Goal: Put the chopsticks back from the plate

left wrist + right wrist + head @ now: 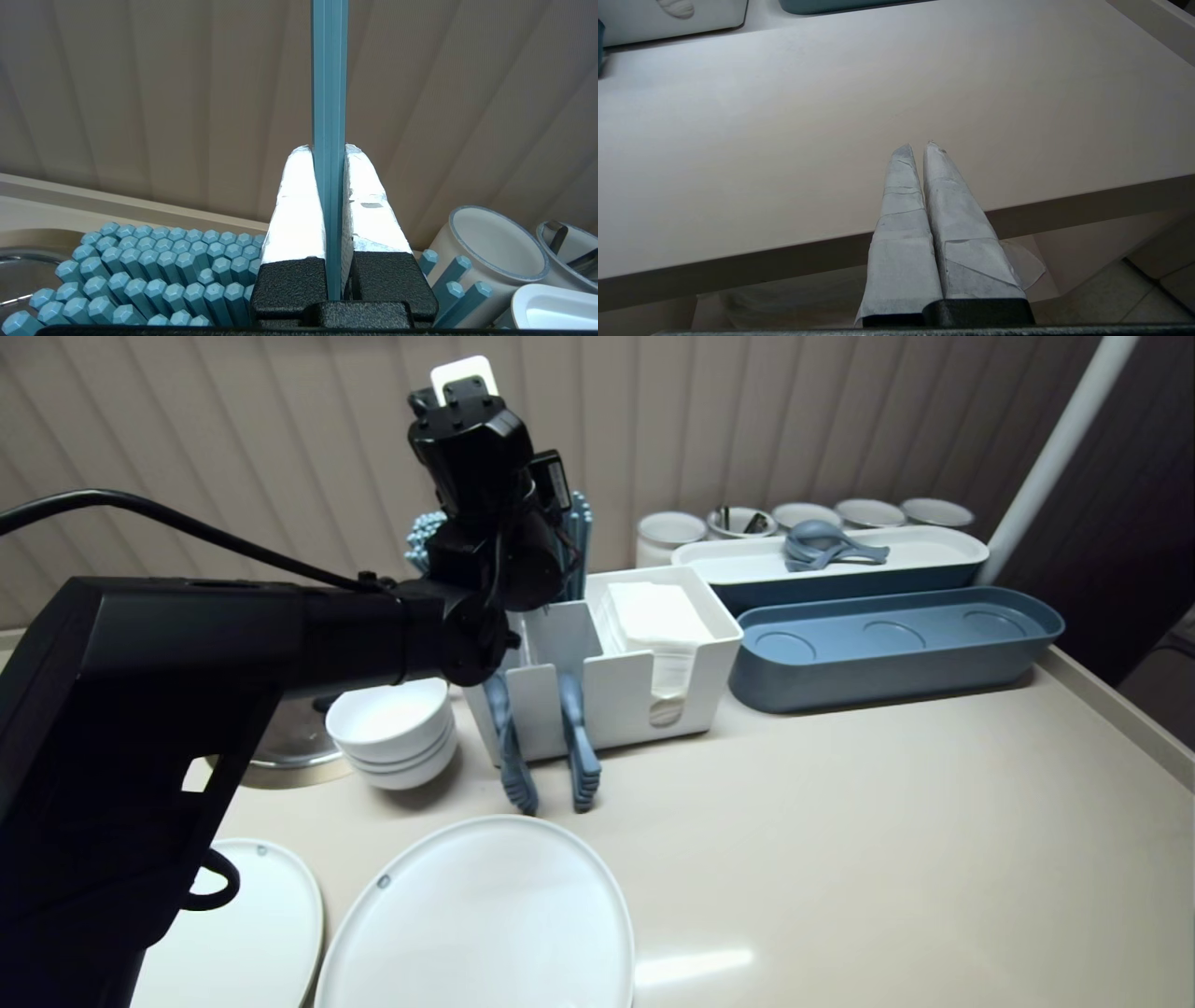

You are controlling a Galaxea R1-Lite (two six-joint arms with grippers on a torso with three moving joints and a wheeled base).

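Left tool (pixel 329 151): pinching nearly shut on blue chopsticks (pixel 329 70), holding them upright above the stored bundle (pixel 154 266) beside a white cup (pixel 495 247), avoiding snagging neighbours. Right tool (pixel 917 149): hanging shut, empty, by the desk (pixel 784 116) edge, idling out of the way.
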